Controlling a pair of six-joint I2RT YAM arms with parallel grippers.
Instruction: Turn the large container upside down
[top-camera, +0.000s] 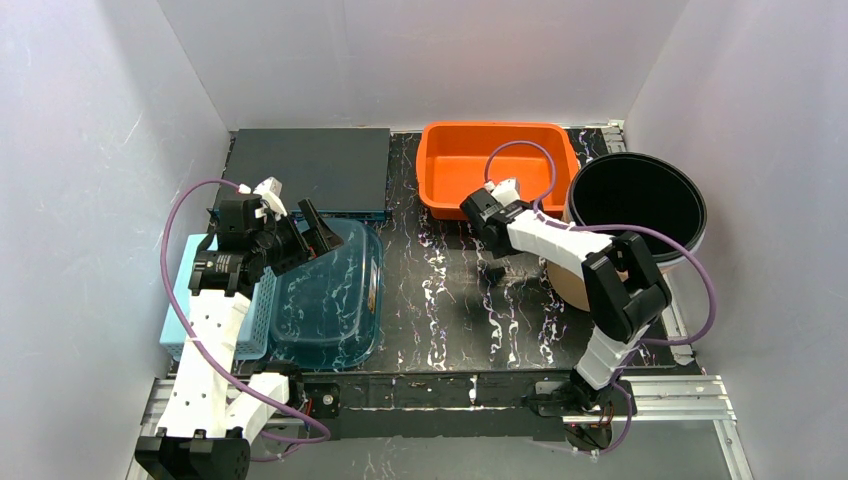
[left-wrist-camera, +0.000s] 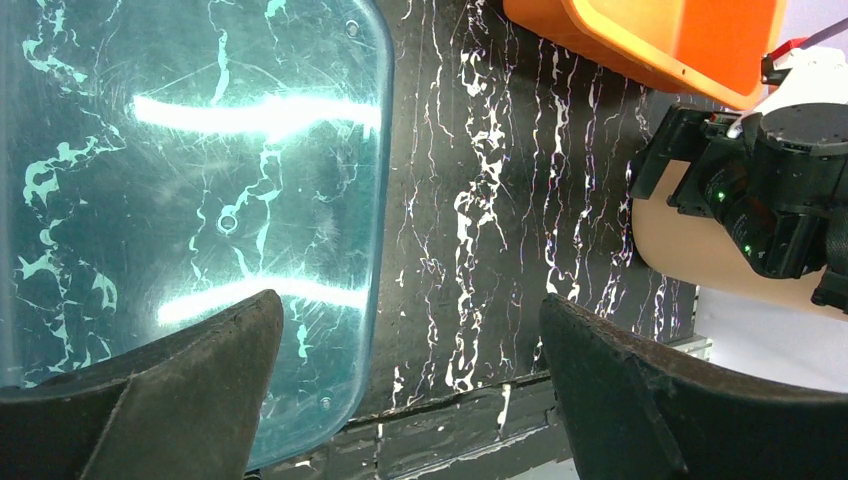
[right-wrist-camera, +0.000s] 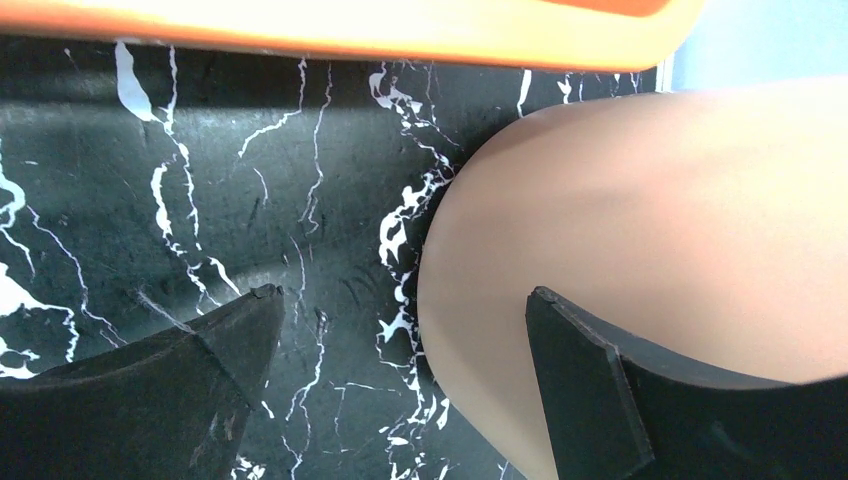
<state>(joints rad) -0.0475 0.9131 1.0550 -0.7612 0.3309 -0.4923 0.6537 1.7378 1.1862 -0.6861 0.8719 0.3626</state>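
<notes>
Right gripper (right-wrist-camera: 400, 330) hovers low over the black marbled tabletop (top-camera: 450, 320) just in front of the orange plastic bin (top-camera: 495, 165), its jaws spread wide and holding nothing. One finger overlaps the wall of the large round tan tub (right-wrist-camera: 650, 220); whether they touch cannot be told. The tub stands just beside the bin's end on the right arm's side, its black circular face up inside a pale rim. Left gripper (top-camera: 312, 232), likewise agape and empty, hangs over a translucent teal plastic container (top-camera: 335, 300) that lies well apart from the bin, flat face up, beside a light-blue slotted basket (top-camera: 262, 310).
</notes>
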